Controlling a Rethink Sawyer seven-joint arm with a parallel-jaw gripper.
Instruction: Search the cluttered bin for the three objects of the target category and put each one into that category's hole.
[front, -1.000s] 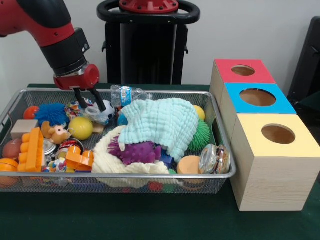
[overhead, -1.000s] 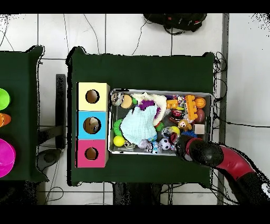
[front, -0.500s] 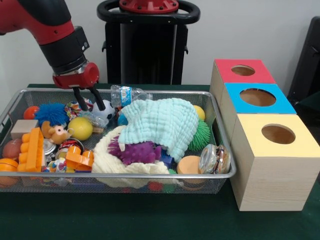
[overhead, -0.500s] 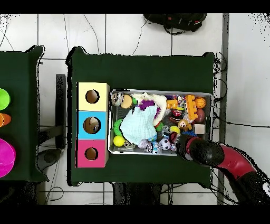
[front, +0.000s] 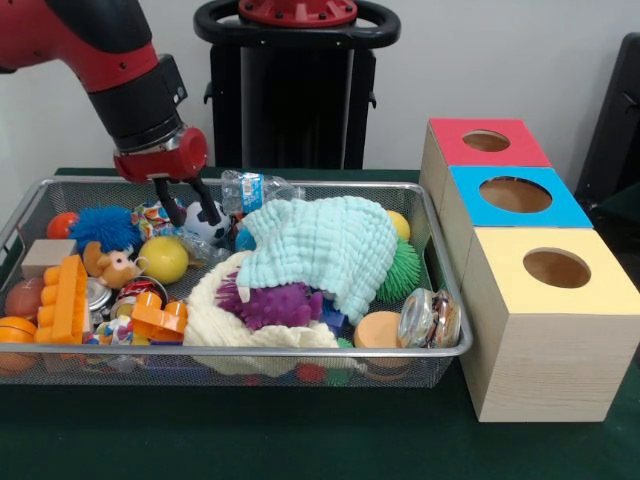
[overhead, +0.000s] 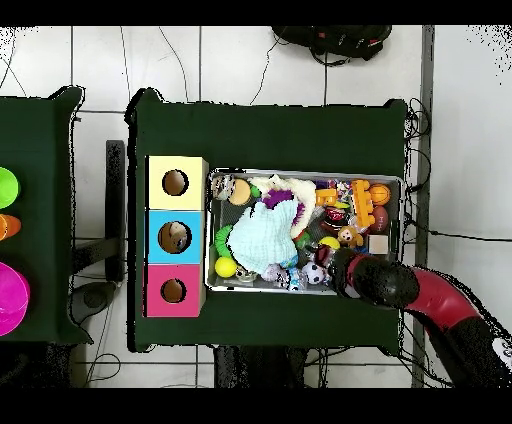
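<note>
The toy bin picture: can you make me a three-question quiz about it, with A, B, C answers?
1. Where is the gripper?
A. over the yellow box
B. at the bin's far side, by the soccer ball
C. off the table

2. How many boxes with holes stand beside the bin?
A. two
B. three
C. five

3. The mint cloth is
A. draped over other toys
B. folded on the floor
C. inside a hole

Answers: 1 B, its fingers are beside the ball; 2 B, red, blue, yellow tops; 3 A, it covers the pile's middle.
</note>
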